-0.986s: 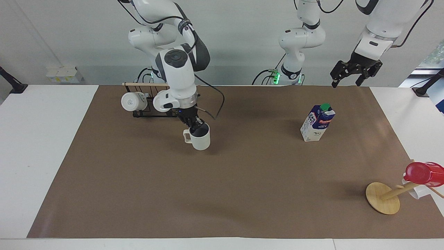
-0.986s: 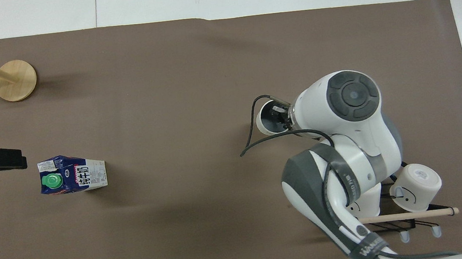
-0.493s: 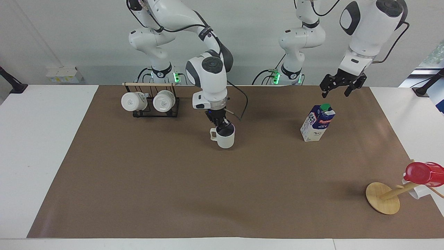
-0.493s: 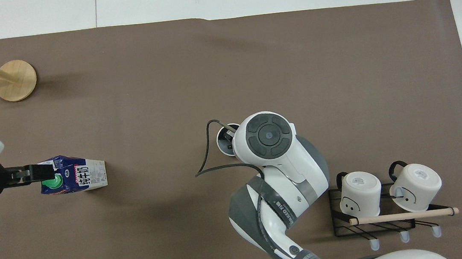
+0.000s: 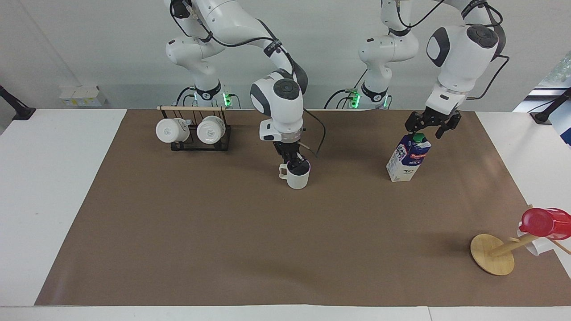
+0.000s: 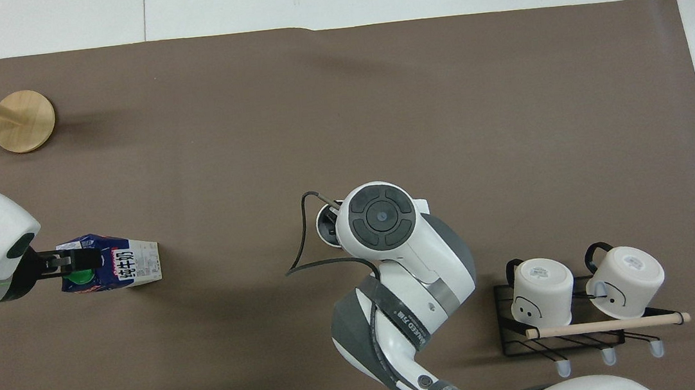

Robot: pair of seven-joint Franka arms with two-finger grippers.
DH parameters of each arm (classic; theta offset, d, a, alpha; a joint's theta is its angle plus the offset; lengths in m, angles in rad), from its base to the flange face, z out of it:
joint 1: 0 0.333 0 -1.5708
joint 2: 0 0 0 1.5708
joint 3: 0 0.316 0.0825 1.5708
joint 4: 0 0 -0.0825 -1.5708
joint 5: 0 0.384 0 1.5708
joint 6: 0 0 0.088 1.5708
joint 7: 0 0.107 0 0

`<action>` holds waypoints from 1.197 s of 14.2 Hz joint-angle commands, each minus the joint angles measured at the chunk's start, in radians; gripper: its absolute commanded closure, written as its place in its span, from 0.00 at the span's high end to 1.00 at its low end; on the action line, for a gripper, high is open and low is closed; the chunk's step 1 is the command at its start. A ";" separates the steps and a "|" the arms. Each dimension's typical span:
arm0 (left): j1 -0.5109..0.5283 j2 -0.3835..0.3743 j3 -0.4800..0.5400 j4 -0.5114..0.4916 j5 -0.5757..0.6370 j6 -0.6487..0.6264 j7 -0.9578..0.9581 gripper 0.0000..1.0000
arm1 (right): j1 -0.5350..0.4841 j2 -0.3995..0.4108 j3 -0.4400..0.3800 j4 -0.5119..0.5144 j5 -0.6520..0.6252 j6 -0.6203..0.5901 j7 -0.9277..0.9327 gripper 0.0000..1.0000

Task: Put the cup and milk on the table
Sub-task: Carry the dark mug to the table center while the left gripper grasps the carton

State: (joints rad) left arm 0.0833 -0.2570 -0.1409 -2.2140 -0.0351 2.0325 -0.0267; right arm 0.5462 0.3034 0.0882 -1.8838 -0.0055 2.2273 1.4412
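The off-white cup [image 5: 298, 177] stands upright on the brown paper of the table [image 5: 285, 249], about midway between the arms. My right gripper [image 5: 295, 163] comes straight down onto the cup's rim. In the overhead view the right wrist covers the cup [image 6: 325, 226] except an edge. The blue and white milk [image 5: 408, 160] stands upright toward the left arm's end. My left gripper [image 5: 426, 129] hangs open over the carton's top, a finger on either side of the green cap. From overhead the left gripper [image 6: 67, 263] covers part of the cap of the milk [image 6: 129, 264].
A black rack [image 5: 194, 133] with two white mugs stands near the right arm's base. A wooden disc with a peg [image 5: 493, 254] bears a red cup [image 5: 546, 223] at the table's corner, farther from the robots, at the left arm's end.
The right arm has carried the cup from beside the rack toward the middle of the table. The left gripper has come down from the air onto the milk's top.
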 commanded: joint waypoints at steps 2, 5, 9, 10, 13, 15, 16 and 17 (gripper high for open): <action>-0.013 0.013 0.001 -0.065 0.017 0.098 0.010 1.00 | -0.002 -0.007 -0.001 0.011 -0.001 -0.009 0.025 1.00; -0.013 0.033 0.001 -0.065 0.018 0.112 0.010 1.00 | -0.012 -0.064 -0.001 0.011 -0.004 -0.015 -0.014 1.00; -0.014 0.038 0.001 -0.064 0.018 0.109 0.010 0.74 | -0.061 -0.154 -0.008 0.012 0.010 -0.101 -0.189 1.00; -0.014 0.038 0.001 -0.064 0.018 0.104 0.010 0.68 | -0.083 -0.177 -0.008 0.012 0.010 -0.129 -0.232 1.00; -0.020 0.038 0.000 -0.062 0.018 0.100 0.010 0.49 | -0.149 -0.253 -0.011 0.011 0.010 -0.205 -0.405 1.00; -0.028 0.038 0.000 -0.061 0.018 0.098 0.008 0.48 | -0.204 -0.297 -0.013 0.009 0.009 -0.253 -0.509 1.00; -0.028 0.039 0.000 -0.056 0.018 0.098 0.007 0.48 | -0.242 -0.322 -0.013 0.009 0.009 -0.288 -0.589 1.00; -0.030 0.047 -0.002 -0.050 0.018 0.100 -0.002 0.48 | -0.283 -0.342 -0.013 0.009 0.009 -0.323 -0.687 1.00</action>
State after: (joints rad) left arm 0.0700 -0.2127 -0.1493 -2.2637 -0.0347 2.1237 -0.0183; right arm 0.3336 0.0132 0.0690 -1.8580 -0.0062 1.9543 0.9052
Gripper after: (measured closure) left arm 0.515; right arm 0.000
